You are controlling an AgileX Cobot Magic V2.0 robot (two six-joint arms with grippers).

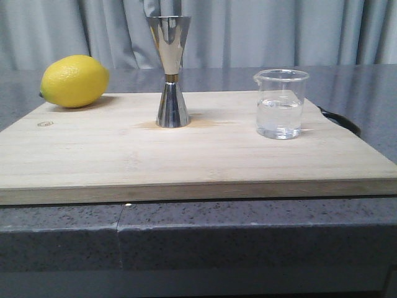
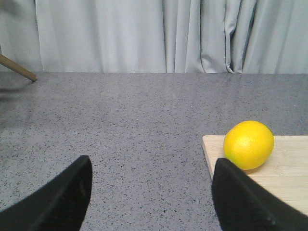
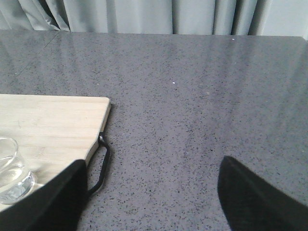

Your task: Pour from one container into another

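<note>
Viewing now: I see both arms back off the board, nothing held.
Cutting board [image 1: 205,158]: pale wood, flat on the grey speckled counter [image 1: 248,230]; my landmark for everything below.
Jigger [image 1: 170,71]: steel hourglass, gold band at the waist, upright near the board's middle, toward its far edge.
Beaker [image 1: 280,103]: clear glass, upright on the board's right part, well apart from the jigger; clear liquid fills roughly the lower half; pouring lip points toward the jigger side.
Lemon [image 1: 74,81]: yellow, lying at the board's far left corner, well apart from the jigger.
Board handle [image 1: 340,120]: dark loop sticking off the board's right edge, just beyond the beaker.
Left gripper [image 2: 149,192]: fingers spread wide, nothing between them; I see it over bare counter just off the board's left edge, lemon near one fingertip.
Right gripper [image 3: 151,197]: fingers spread wide, empty; over counter off the board's right edge, beaker's rim showing beside one finger.
Backdrop: grey curtain [image 1: 279,31] behind the counter.
</note>
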